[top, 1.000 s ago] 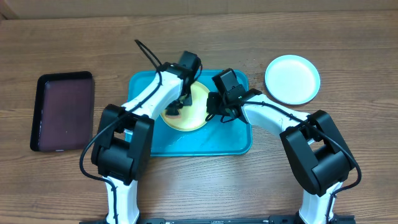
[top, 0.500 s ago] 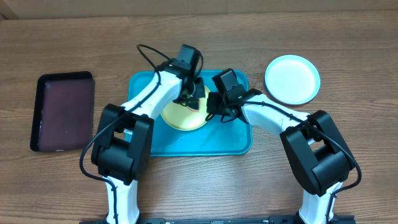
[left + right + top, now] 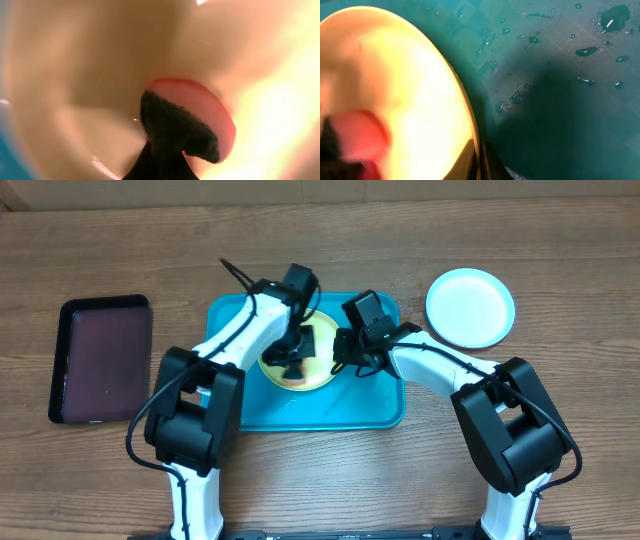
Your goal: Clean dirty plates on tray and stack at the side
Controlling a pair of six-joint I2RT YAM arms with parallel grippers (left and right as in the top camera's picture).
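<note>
Left gripper (image 3: pixel 293 360): down over the middle of the tray; closed, as far as I can judge, on a sponge (image 3: pixel 200 115), pink with a dark rough face; the sponge presses on the plate's floor
Right gripper (image 3: pixel 341 358): just right of the plate; its fingers seem pinched on the right rim, steadying it
Yellow-green plate (image 3: pixel 318 372): lying in the turquoise tray (image 3: pixel 240 408), in its far half, about the centre
Step in hand: scrubbing the one plate seen in the tray; one arm holds, the other wipes
Next move: likely more strokes until the surface is clean; then the sponge lifts clear and the right arm carries the plate to the pile; the rim grip is thin and wet, so a slow lift
Pale plate (image 3: pixel 470 308): on the table, far right, well apart from the tray; whether another lies under it I cannot tell
Dark tray (image 3: pixel 100 360): left, well apart; no obstacle
In the way: both wrists crowd near each other over the plate; water drops (image 3: pixel 615 12) on the tray floor may let it slide
</note>
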